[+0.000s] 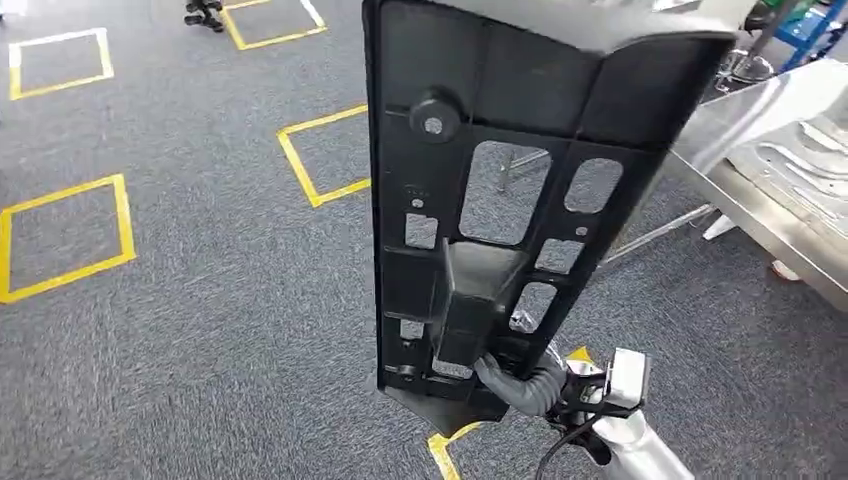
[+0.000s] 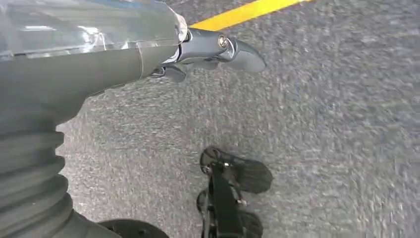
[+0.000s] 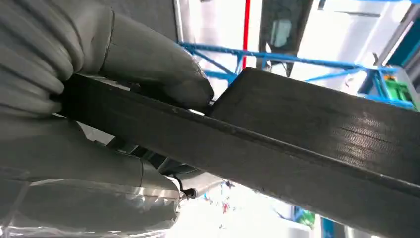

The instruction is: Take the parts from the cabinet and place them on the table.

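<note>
1. Right hand point(image 1: 520, 385) grips the black plastic part point(image 1: 500, 190) by its lower end, holding it upright over the grey carpet point(image 1: 200, 300).
2. Left hand point(image 2: 208, 49) hangs by the floor, fingers loosely apart, holding nothing.
3. Steel tabletop point(image 1: 770, 200) sits off to the right.

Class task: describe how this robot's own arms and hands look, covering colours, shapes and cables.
The right arm is silver metal with a black cable looping beside it and a grey ribbed cover at the wrist. The right hand is grey, its thick thumb smooth and rounded. The left hand has a grey ribbed cover, a glossy silvery section and dark tapered fingers.
</note>
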You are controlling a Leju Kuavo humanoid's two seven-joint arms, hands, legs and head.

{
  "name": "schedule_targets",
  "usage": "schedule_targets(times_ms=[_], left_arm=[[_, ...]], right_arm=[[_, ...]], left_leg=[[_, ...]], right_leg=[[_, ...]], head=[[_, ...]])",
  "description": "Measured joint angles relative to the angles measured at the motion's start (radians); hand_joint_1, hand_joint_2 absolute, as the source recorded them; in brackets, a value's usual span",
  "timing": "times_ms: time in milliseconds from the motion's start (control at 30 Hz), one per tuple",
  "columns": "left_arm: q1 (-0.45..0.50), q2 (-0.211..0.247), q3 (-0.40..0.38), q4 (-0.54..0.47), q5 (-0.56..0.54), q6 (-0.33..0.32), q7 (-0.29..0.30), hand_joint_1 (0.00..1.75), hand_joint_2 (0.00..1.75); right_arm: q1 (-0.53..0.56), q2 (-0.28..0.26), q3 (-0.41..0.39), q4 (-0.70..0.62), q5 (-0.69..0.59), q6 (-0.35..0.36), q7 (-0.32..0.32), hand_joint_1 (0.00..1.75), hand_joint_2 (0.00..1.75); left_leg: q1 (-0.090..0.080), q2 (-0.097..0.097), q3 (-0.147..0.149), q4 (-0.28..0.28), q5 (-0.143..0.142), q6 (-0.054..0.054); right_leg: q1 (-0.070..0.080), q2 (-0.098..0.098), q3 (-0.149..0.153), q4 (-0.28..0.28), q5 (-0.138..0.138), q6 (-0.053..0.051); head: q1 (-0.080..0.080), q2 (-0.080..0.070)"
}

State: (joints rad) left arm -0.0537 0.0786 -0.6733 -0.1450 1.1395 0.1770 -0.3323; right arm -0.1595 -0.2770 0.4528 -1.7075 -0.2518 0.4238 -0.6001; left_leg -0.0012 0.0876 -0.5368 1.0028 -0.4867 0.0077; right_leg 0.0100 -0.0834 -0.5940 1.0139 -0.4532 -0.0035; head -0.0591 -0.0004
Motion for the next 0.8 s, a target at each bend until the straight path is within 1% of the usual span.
schedule_targets(times_ms=[33, 67, 100, 133, 167, 200, 233, 267, 300, 333, 367, 400, 433, 467, 500, 533, 567, 600, 633, 667, 700, 733, 767, 800], left_arm=[[-0.003, 0.0, 0.0, 0.0, 0.0, 0.0, 0.0, 0.0, 1.75], [-0.005, 0.0, 0.0, 0.0, 0.0, 0.0, 0.0, 0.0, 1.75], [-0.008, 0.0, 0.0, 0.0, 0.0, 0.0, 0.0, 0.0, 1.75], [-0.009, 0.0, 0.0, 0.0, 0.0, 0.0, 0.0, 0.0, 1.75], [-0.008, 0.002, 0.0, 0.0, 0.0, 0.0, 0.0, 0.0, 1.75], [-0.006, 0.002, 0.0, 0.0, 0.0, 0.001, 0.0, 0.0, 1.75], [-0.005, 0.002, 0.0, 0.0, 0.0, 0.001, 0.0, 0.0, 1.75], [-0.002, 0.002, 0.0, 0.0, 0.001, 0.002, 0.0, 0.0, 1.75], [0.001, 0.002, -0.001, 0.0, 0.0, 0.002, 0.001, 0.0, 1.75], [0.001, 0.002, -0.001, 0.0, 0.0, 0.002, 0.002, 0.0, 1.75], [0.0, 0.002, -0.002, 0.0, 0.0, 0.001, 0.003, 0.0, 1.75], [-0.003, 0.003, -0.003, 0.0, -0.002, 0.0, 0.003, 0.0, 1.75], [-0.004, 0.005, -0.003, 0.0, -0.005, -0.002, 0.005, 0.0, 1.75], [-0.005, 0.005, -0.004, 0.0, -0.008, -0.003, 0.006, 0.0, 1.75], [-0.005, 0.005, -0.005, 0.0, -0.009, -0.004, 0.006, 0.0, 1.75], [-0.003, 0.005, -0.008, 0.0, -0.009, -0.004, 0.006, 0.0, 1.75], [-0.003, 0.005, -0.01, 0.0, -0.009, -0.004, 0.006, 0.0, 1.75], [-0.004, 0.004, -0.013, 0.0, -0.011, -0.004, 0.006, 0.0, 1.75], [-0.006, 0.003, -0.016, 0.0, -0.011, -0.004, 0.006, 0.0, 1.75], [-0.007, 0.003, -0.02, 0.0, -0.012, -0.004, 0.002, 0.0, 1.75], [-0.006, 0.003, -0.025, 0.0, -0.013, -0.003, 0.0, 0.0, 1.75], [-0.004, 0.003, -0.027, 0.0, -0.014, -0.003, 0.0, 0.0, 1.75], [-0.003, 0.004, -0.028, 0.0, -0.014, -0.003, 0.001, 0.0, 1.75], [-0.003, 0.004, -0.028, 0.001, -0.013, -0.005, 0.003, 0.0, 1.75]], right_arm=[[0.002, 0.0, -0.002, -0.002, 0.0, 0.0, 0.0, 1.73, 1.75], [0.002, 0.0, -0.003, -0.002, 0.0, 0.0, 0.0, 1.73, 1.75], [0.002, 0.0, -0.004, -0.004, 0.0, 0.0, 0.0, 1.73, 1.75], [0.004, 0.0, -0.005, -0.008, 0.0, 0.0, 0.0, 1.73, 1.75], [0.001, -0.002, -0.005, -0.011, 0.0, 0.001, 0.0, 1.73, 1.75], [0.001, -0.005, -0.005, -0.013, 0.0, 0.002, -0.001, 1.73, 1.75], [0.003, -0.005, -0.005, -0.013, 0.0, 0.002, 0.0, 1.73, 1.75], [0.006, -0.005, -0.005, -0.012, 0.0, 0.003, 0.0, 1.73, 1.75], [0.008, -0.005, -0.005, -0.012, 0.0, 0.003, 0.0, 1.73, 1.75], [0.009, -0.005, -0.005, -0.013, 0.0, 0.004, 0.0, 1.73, 1.75], [0.012, -0.005, -0.005, -0.013, 0.0, 0.005, 0.0, 1.73, 1.75], [0.016, -0.005, -0.006, -0.016, 0.0, 0.006, 0.0, 1.73, 1.75], [0.021, -0.005, -0.01, -0.023, 0.0, 0.006, 0.0, 1.73, 1.75], [0.026, -0.005, -0.014, -0.027, -0.001, 0.008, -0.002, 1.73, 1.75], [0.028, -0.005, -0.019, -0.032, -0.001, 0.01, -0.003, 1.73, 1.75], [0.033, -0.005, -0.02, -0.039, -0.001, 0.013, -0.003, 1.73, 1.75], [0.041, -0.005, -0.021, -0.043, -0.001, 0.014, -0.006, 1.73, 1.75], [0.05, -0.005, -0.025, -0.05, 0.002, 0.014, -0.01, 1.73, 1.75], [0.06, -0.004, -0.028, -0.054, 0.004, 0.014, -0.012, 1.73, 1.75], [0.067, -0.001, -0.035, -0.063, 0.005, 0.014, -0.017, 1.73, 1.75], [0.069, -0.001, -0.041, -0.07, 0.009, 0.016, -0.019, 1.73, 1.75], [0.073, 0.001, -0.045, -0.075, 0.013, 0.016, -0.02, 1.73, 1.75], [0.08, 0.002, -0.049, -0.079, 0.015, 0.016, -0.021, 1.73, 1.75], [0.089, 0.002, -0.052, -0.08, 0.018, 0.017, -0.021, 1.73, 1.75]], left_leg=[[0.001, 0.012, 0.003, -0.001, -0.002, -0.004], [0.002, 0.025, 0.008, -0.005, -0.003, -0.008], [-0.001, 0.036, 0.015, -0.005, -0.008, -0.017], [0.006, -0.008, 0.011, 0.014, -0.021, -0.023], [0.006, -0.05, -0.014, 0.065, -0.053, -0.025], [0.006, -0.067, -0.048, 0.136, -0.089, -0.027], [0.006, -0.077, -0.091, 0.219, -0.122, -0.03], [0.007, -0.08, -0.132, 0.292, -0.146, -0.033], [0.007, -0.08, -0.154, 0.324, -0.145, -0.034], [0.009, -0.08, -0.154, 0.308, -0.12, -0.036], [0.011, -0.081, -0.133, 0.249, -0.073, -0.037], [0.014, -0.087, -0.097, 0.165, -0.022, -0.036], [0.018, -0.114, -0.058, 0.072, 0.026, -0.036], [0.023, -0.172, -0.039, 0.03, 0.019, -0.033], [0.022, -0.167, -0.038, 0.023, 0.019, -0.025], [0.018, -0.156, -0.039, 0.024, 0.019, -0.02], [0.013, -0.146, -0.038, 0.024, 0.019, -0.012], [0.014, -0.136, -0.036, 0.02, 0.022, -0.004], [0.018, -0.125, -0.033, 0.009, 0.028, 0.005], [0.017, -0.114, -0.03, 0.004, 0.029, 0.011], [0.015, -0.103, -0.029, 0.004, 0.028, 0.017], [0.013, -0.091, -0.03, 0.005, 0.027, 0.019], [0.011, -0.078, -0.029, 0.005, 0.026, 0.02], [0.01, -0.067, -0.03, 0.005, 0.024, 0.021]], right_leg=[[0.002, 0.011, -0.001, 0.0, -0.001, -0.001], [0.004, 0.025, -0.002, -0.001, 0.0, -0.006], [-0.003, 0.039, 0.003, -0.012, 0.005, -0.013], [-0.009, 0.048, 0.01, -0.019, 0.01, -0.015], [-0.012, 0.058, 0.012, -0.02, 0.01, -0.019], [-0.013, 0.067, 0.012, -0.02, 0.01, -0.022], [-0.013, 0.079, 0.013, -0.02, 0.009, -0.024], [-0.012, 0.092, 0.014, -0.019, 0.008, -0.025], [-0.012, 0.106, 0.014, -0.018, 0.008, -0.025], [-0.013, 0.119, 0.016, -0.017, 0.007, -0.024], [-0.014, 0.133, 0.017, -0.015, 0.006, -0.022], [-0.016, 0.146, 0.019, -0.011, 0.002, -0.017], [-0.017, 0.157, 0.02, -0.004, -0.002, -0.012], [-0.016, 0.165, 0.014, 0.004, -0.007, -0.005], [-0.016, 0.178, 0.007, 0.011, -0.008, 0.0], [-0.018, 0.184, 0.002, 0.01, -0.004, 0.006], [-0.022, 0.194, 0.001, 0.005, -0.002, 0.012], [-0.022, 0.204, 0.0, 0.003, 0.0, 0.021], [-0.022, 0.18, -0.002, 0.01, -0.006, 0.022], [-0.019, 0.126, -0.012, 0.036, -0.026, 0.026], [-0.02, 0.101, -0.044, 0.098, -0.065, 0.03], [-0.023, 0.093, -0.085, 0.182, -0.104, 0.033], [-0.025, 0.09, -0.125, 0.262, -0.133, 0.036], [-0.025, 0.089, -0.148, 0.307, -0.141, 0.037]], head=[[0.0, 0.0], [0.0, 0.0], [0.0, 0.0], [0.0, 0.0], [0.0, 0.0], [0.0, 0.0], [0.0, 0.0], [0.0, 0.0], [0.0, 0.0], [0.0, 0.0], [0.0, 0.0], [0.0, 0.0], [0.0, 0.0], [0.0, 0.0], [0.0, 0.0], [0.0, 0.0], [0.0, 0.0], [0.0, 0.0], [0.0, 0.0], [0.0, 0.0], [0.0, 0.0], [0.0, 0.0], [0.0, 0.0], [0.0, 0.0]])
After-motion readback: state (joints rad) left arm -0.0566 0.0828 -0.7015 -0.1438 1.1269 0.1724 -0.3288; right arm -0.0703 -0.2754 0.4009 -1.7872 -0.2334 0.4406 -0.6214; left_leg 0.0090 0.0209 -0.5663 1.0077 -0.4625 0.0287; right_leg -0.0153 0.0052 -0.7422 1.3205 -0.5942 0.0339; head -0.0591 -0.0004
